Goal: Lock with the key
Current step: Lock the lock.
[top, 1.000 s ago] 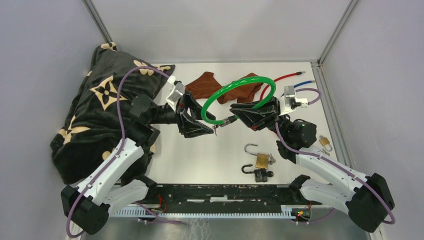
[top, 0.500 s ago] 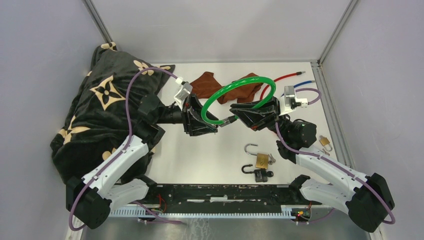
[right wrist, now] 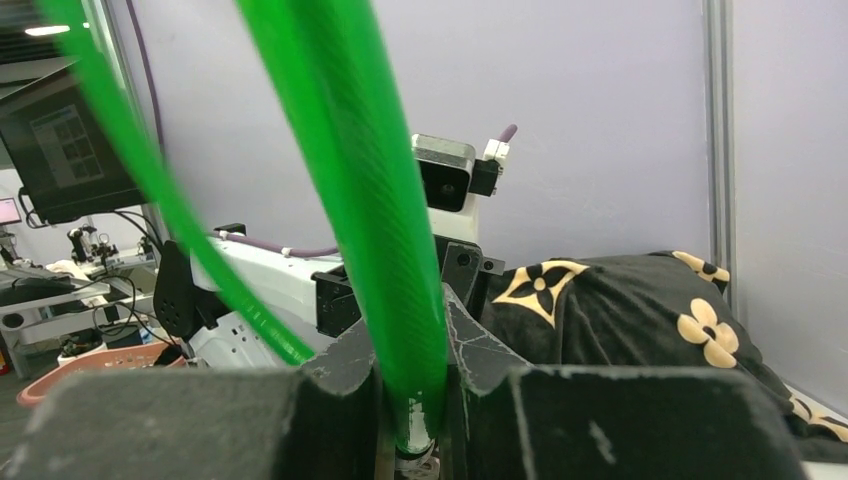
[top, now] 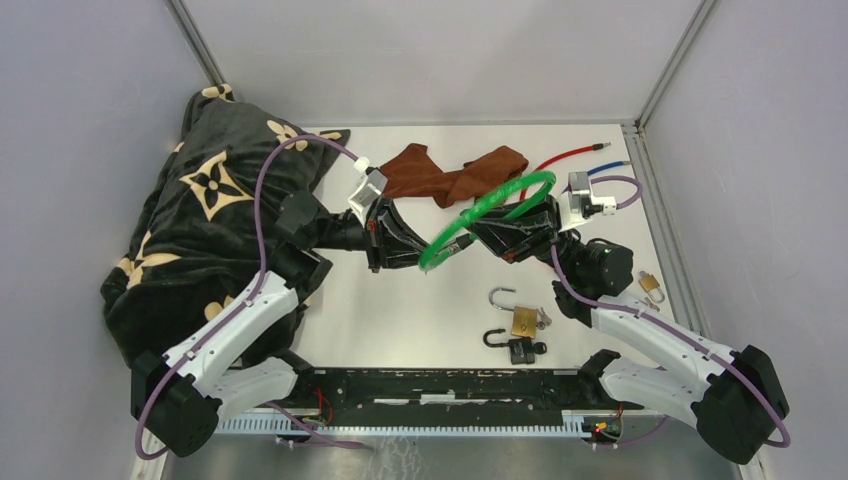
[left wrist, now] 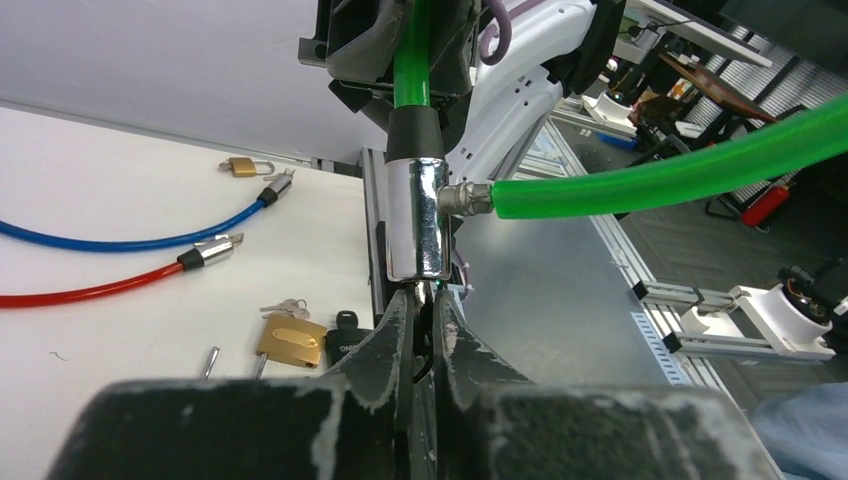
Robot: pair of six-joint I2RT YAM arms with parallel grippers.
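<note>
Above the middle of the white counter [top: 400, 310], two robot arms meet over a green cable lock [left wrist: 650, 170] held clear of the surface. The right fingers [right wrist: 462, 335] are clamped on the green cable just above its black collar, and the loop arcs up and back toward the far side. The chrome cylinder [left wrist: 415, 220] is held sideways, with the cable's free end plugged into its side. Just left of the cylinder the left fingers [left wrist: 405, 320] are drawn almost together, pinching the key [left wrist: 424, 296] at the cylinder's base. Only a dark sliver of the key shows between them.

On the counter near the right arm lie an open brass padlock [top: 522, 320] with a small bunch of keys [top: 543, 320] just beside it. A black padlock [top: 518, 348] sits closer to the near edge, and a smaller brass padlock [top: 650, 283] lies by the right rail. A red cable [top: 560, 158] and a blue cable [top: 605, 168] trail across the far right corner, and a brown cloth [top: 450, 172] lies crumpled at the far edge. A black blanket with cream flowers [top: 200, 220] is heaped on the left, behind the left arm.
</note>
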